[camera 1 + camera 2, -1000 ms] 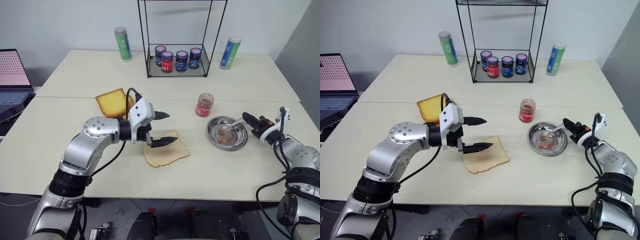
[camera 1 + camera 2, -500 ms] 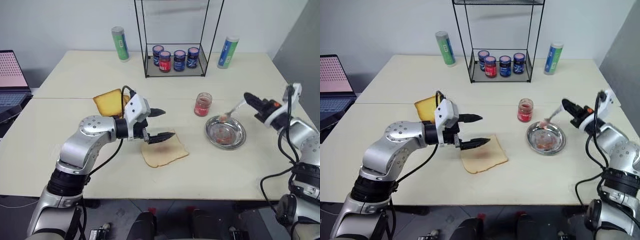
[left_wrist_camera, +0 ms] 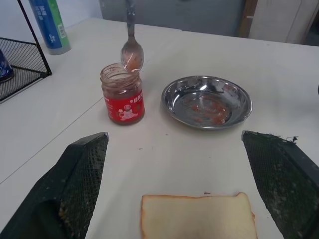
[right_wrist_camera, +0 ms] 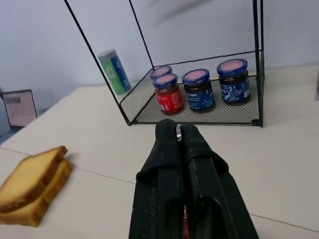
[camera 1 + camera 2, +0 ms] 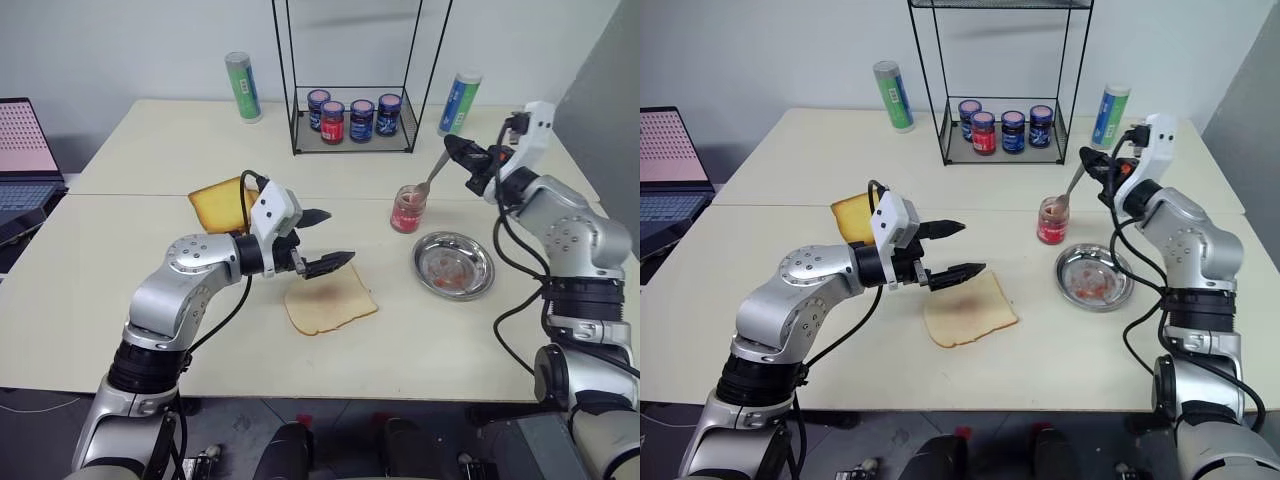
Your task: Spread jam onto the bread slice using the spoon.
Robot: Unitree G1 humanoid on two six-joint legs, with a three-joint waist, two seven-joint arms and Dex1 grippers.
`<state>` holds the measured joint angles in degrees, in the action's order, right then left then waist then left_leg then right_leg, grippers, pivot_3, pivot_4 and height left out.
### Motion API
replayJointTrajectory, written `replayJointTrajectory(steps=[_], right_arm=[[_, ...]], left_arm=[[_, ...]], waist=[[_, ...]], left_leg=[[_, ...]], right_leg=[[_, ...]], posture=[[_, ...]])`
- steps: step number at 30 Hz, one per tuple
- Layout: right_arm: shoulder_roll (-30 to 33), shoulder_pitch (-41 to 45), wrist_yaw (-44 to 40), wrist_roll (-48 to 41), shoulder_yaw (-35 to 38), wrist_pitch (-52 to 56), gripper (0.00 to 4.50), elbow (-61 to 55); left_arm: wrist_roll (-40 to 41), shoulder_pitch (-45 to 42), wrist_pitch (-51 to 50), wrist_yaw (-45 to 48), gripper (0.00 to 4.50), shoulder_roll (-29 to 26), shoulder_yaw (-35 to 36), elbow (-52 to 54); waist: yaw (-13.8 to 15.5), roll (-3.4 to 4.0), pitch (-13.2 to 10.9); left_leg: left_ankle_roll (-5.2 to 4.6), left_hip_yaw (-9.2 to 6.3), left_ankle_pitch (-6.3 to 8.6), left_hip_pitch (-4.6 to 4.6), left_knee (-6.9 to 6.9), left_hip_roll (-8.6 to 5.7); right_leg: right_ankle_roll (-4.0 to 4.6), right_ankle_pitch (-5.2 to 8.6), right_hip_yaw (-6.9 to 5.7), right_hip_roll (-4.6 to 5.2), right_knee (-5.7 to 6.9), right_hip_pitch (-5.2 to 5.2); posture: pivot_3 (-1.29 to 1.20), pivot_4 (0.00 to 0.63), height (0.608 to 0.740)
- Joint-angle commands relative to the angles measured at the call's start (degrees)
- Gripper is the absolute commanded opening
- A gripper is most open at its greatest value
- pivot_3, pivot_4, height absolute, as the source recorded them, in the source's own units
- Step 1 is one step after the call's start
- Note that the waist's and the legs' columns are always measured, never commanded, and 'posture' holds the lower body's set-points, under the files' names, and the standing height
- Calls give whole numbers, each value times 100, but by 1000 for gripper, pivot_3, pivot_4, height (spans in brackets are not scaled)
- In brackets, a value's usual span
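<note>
Pale cream table (image 5: 130, 285) runs back to a plain wall, and the small open jam jar (image 5: 408, 209) near its middle is the landmark. Beyond the jar stands a wire rack (image 5: 350, 135) with four dark-lidded jars; just beside the jar on the robot's right lies a steel dish (image 5: 453, 265) smeared red. The bread slice (image 5: 330, 302) lies flat, well to the jar's left and nearer the robot, with thicker toasted slices (image 5: 225, 203) further left.

The right hand (image 5: 460, 158), its fingers pinched shut on the spoon (image 5: 431, 178), holds the handle above and behind the jar, so the bowl hangs right at the jar's mouth. The left hand (image 5: 325, 240) hovers with fingers spread wide and nothing between them, above the bread's far edge.

The step looks like loading the spoon with jam. Next the bowl should dip into the jar, lift out level, and travel leftward to the bread without dripping.
</note>
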<state>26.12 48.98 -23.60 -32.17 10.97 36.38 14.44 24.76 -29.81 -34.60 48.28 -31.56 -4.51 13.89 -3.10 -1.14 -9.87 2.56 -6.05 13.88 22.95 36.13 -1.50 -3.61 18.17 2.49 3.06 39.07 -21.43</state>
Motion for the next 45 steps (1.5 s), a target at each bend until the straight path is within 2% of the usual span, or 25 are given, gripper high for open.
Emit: replayJointTrajectory(steps=[1,8,15,19,24,32,37,45], right_arm=[[-23,323,-231,335,-61,-551,17,446],[-109,479,-365,879,-251,-1184,17,965],[-144,155,-680,1811,-960,-2282,17,881],[-177,12,-810,1958,-1086,-2422,17,803],[-208,-161,-848,1981,-1114,-2092,17,652],[-575,247,-49,1036,-22,-404,17,875],[-665,456,266,713,457,18,17,922],[-857,918,1173,-185,1624,775,17,1188]], left_arm=[[102,99,-31,-83,4500,-78,211,359],[128,169,-89,-186,4500,-92,237,482],[151,202,-86,-207,4500,-147,278,514],[160,213,-97,-211,4500,-174,313,531],[161,253,-95,-217,4500,-194,331,568],[113,203,-34,-232,4500,-170,267,477],[106,171,-6,-247,4500,-143,236,441],[63,119,66,-238,4500,-121,210,331]], waist=[[-7,0,0],[-10,0,0],[-14,0,0],[-14,0,0],[-13,0,0],[-9,2,-1],[-10,2,-1],[-11,4,-2]], left_leg=[[0,1,0,-1,0,0],[1,-2,-1,-1,0,0],[2,-2,-1,-1,0,0],[4,-4,-2,-1,0,0],[11,-11,-6,-1,0,1],[16,-14,-9,-1,0,0],[10,-13,-6,-2,-1,1],[4,-7,-2,-1,-2,1]], right_leg=[[0,0,1,0,0,0],[0,0,1,0,0,-1],[0,0,1,0,0,-1],[0,0,2,0,0,-2],[0,0,2,0,0,-1],[1,-1,2,0,2,-2],[1,-1,2,0,2,-2],[2,-1,3,0,4,-4]], posture=[[0,150,740],[0,150,740],[0,150,740],[0,150,740],[0,150,740],[0,150,740],[0,150,740],[0,150,740]])
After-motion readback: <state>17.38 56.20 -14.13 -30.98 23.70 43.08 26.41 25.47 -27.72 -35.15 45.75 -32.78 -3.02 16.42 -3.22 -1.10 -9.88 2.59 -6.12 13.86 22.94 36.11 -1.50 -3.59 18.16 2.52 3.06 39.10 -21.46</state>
